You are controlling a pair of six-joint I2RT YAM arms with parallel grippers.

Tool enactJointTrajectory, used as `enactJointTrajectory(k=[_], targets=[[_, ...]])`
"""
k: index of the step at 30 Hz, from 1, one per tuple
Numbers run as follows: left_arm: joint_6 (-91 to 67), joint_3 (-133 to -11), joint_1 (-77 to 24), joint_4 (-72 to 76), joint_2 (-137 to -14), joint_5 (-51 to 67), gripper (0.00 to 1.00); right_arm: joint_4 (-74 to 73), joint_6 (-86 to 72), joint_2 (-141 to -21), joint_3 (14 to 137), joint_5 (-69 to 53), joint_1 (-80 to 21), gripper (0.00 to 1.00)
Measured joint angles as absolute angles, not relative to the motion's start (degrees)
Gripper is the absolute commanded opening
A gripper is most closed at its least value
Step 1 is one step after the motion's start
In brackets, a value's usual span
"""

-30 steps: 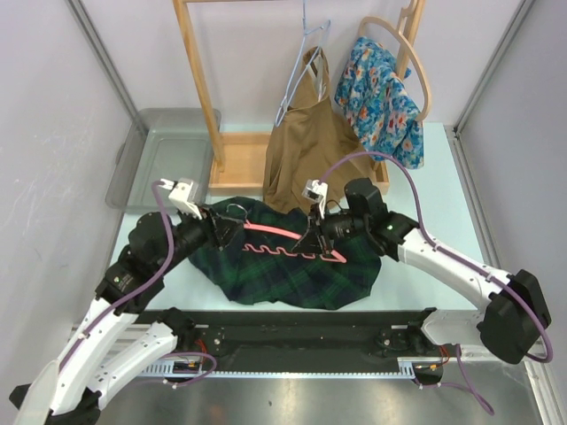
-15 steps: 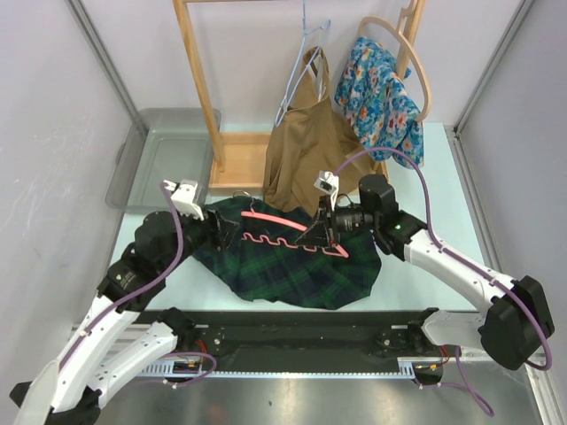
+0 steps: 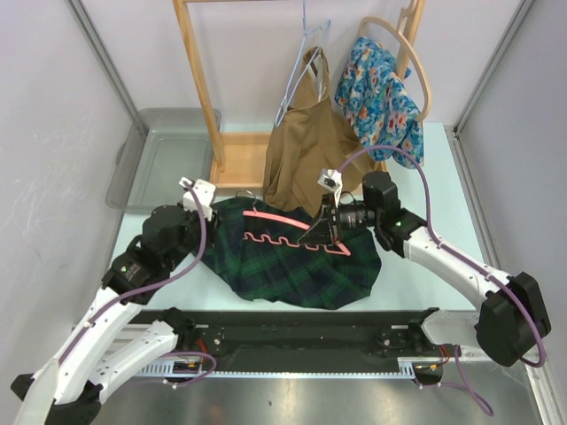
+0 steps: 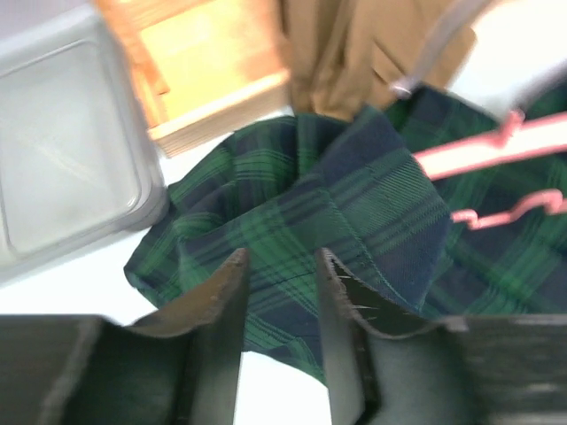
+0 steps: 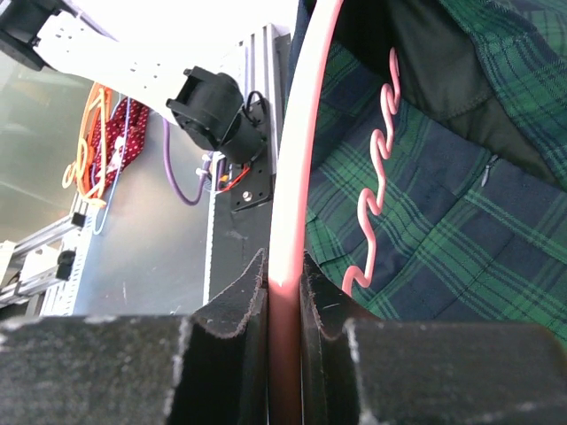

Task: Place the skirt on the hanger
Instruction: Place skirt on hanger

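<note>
The dark green plaid skirt [image 3: 292, 266] lies crumpled on the table. A pink hanger [image 3: 282, 232] with a wavy lower bar lies across its top. My right gripper [image 3: 321, 232] is shut on the hanger's straight bar [image 5: 297, 159], at the hanger's right end; the skirt [image 5: 443, 230] lies under the hanger. My left gripper [image 3: 211, 223] is open and empty. It hovers at the skirt's left edge, fingers [image 4: 221, 301] apart over the plaid cloth [image 4: 354, 204]. The hanger's left end [image 4: 496, 155] is hidden under the cloth in that view.
A wooden rack base [image 3: 239, 164] stands behind the skirt. A brown garment [image 3: 306, 150] hangs on a wire hanger, and a floral garment [image 3: 381, 97] on a wooden one. A grey tray [image 3: 164, 155] sits at the back left.
My right gripper has kept the pink hanger about where it was. My left gripper has drawn back to the left, away from the hanger's hook end.
</note>
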State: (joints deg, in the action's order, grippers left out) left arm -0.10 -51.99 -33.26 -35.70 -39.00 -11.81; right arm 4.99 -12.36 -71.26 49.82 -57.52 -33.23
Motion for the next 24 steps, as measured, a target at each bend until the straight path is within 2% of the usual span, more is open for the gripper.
enactJointTrajectory(k=[12,21,24], targets=[[11.1,-51.4,-29.6,-35.6,-42.3,7.7,0.44,5.7,-13.5,-72.6,49.8,-62.9,-32.8,0.00],[13.7,-51.5,-28.1,-36.8,-45.4,14.6,0.43,0.6,-11.9,-72.7,49.8,-66.0,-31.9,0.00],[13.8,-51.7,-27.5,-37.2,-45.8,17.5,0.45,0.4,-12.0,-72.9,49.8,-67.8,-31.8,0.00]])
